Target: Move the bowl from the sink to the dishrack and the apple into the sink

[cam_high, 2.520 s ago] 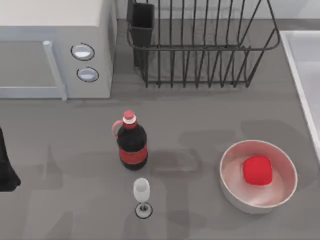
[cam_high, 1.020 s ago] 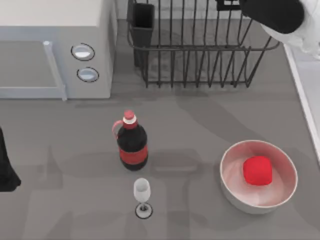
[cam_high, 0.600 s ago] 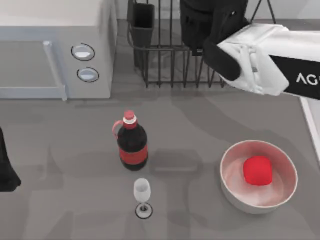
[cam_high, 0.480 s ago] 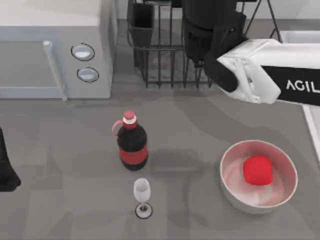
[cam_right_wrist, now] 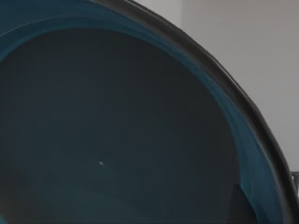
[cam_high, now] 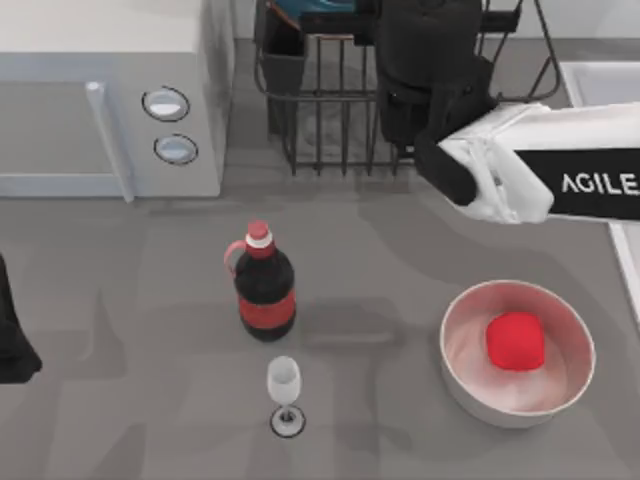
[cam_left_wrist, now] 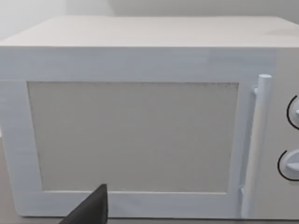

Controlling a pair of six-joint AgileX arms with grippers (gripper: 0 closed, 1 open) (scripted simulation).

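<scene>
Grey, matte and evenly lit, the counter (cam_high: pixel 150 260) ran across the whole top view, with soft shadows lying on it. At its far left stood a white microwave (cam_high: pixel 110 90), its door and handle facing my left wrist camera (cam_left_wrist: pixel 133 135). The black wire dishrack (cam_high: pixel 330 110) stood at the back, just beside the microwave, its utensil cup (cam_high: pixel 285 50) at the near-left corner. At the right edge I could see the pale rim of the sink (cam_high: pixel 600 75). A plain light wall showed behind the bowl in the right wrist view.

My right arm reached in from the right over the dishrack, its pincer (cam_high: pixel 365 15) at the top of the view; I could not tell how far the fingers stood apart. A sliver of the teal bowl (cam_high: pixel 325 15) showed above the rack beside it, and its dark inside and blue rim (cam_right_wrist: pixel 117 130) sat close before the right wrist camera.

The apple (cam_high: pixel 515 340) lay in a whitish bowl (cam_high: pixel 470 385) on the counter's right, near the sink. A dark cola bottle (cam_high: pixel 265 285) and a wine glass (cam_high: pixel 284 385) stood mid-counter. My left pincer (cam_high: pixel 12 335) sat parked at the left edge.
</scene>
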